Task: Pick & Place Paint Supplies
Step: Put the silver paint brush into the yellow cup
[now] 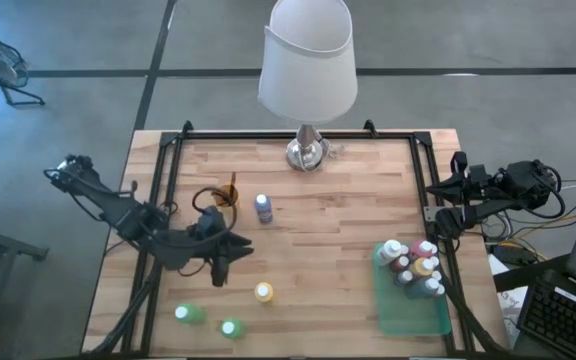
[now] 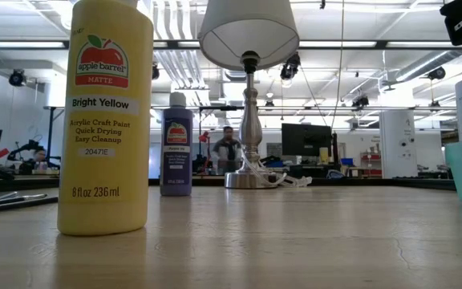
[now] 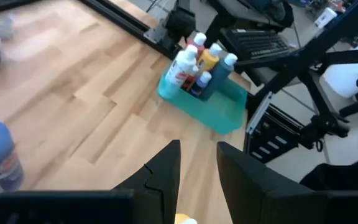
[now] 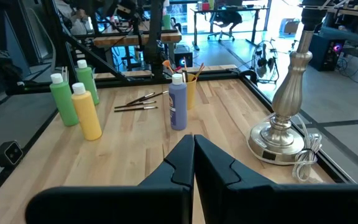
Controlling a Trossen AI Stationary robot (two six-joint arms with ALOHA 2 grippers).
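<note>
At lower left of the low view, the yellow bottle point(image 2: 105, 116) on the desk point(image 2: 295, 241) reads "apple barrel MATTE Bright Yellow", apparently just under the left fingers point(image 3: 166, 171), slightly spread and empty; right fingers point(image 4: 179, 163) pressed together.

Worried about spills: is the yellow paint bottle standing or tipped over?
Standing: the yellow bottle rests upright on the table, label reading level.

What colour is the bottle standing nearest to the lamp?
The bottle is purple with a white cap. The right wrist view shows it best, near the lamp.
</note>
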